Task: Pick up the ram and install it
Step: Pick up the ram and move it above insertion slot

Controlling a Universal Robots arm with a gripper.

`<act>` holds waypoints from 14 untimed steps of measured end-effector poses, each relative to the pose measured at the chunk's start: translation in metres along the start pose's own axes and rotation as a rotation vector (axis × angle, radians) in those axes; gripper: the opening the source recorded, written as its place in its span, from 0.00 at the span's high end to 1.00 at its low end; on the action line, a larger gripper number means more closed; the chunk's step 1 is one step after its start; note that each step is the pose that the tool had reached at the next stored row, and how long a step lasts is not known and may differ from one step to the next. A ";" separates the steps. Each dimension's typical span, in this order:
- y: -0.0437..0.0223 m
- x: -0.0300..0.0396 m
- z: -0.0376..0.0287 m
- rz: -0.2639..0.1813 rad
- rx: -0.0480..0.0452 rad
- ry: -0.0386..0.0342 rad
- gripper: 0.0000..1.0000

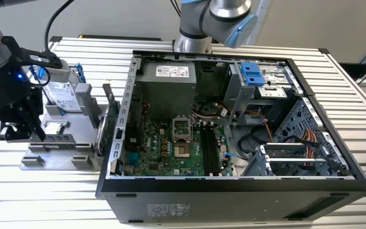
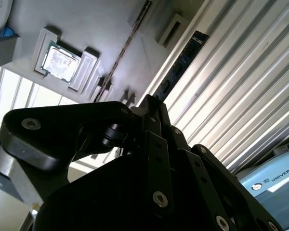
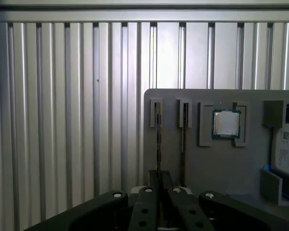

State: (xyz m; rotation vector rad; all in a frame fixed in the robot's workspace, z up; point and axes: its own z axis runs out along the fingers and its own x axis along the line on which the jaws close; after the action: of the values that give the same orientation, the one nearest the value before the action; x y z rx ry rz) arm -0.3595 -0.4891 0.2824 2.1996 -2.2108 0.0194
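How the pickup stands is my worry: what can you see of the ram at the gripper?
The ram is a long, thin, dark green-blue board held on edge in the gripper over the grey tray, beside a second stick. In the first wrist view it is edge-on, one end reaching the gripper.

- The tray (image 1: 55, 162) lay on the table (image 1: 17, 200), at the exterior view's left of the computer case (image 1: 234, 200).
- The processor (image 1: 55, 127) sat in the tray, the ram (image 3: 158, 134) held up in the gripper.
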 end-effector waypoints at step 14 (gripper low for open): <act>0.0001 0.0002 -0.0072 0.000 0.0000 0.0000 1.00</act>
State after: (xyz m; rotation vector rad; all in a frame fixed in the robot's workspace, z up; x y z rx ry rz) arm -0.3596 -0.4891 0.2896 2.1995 -2.2109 0.0194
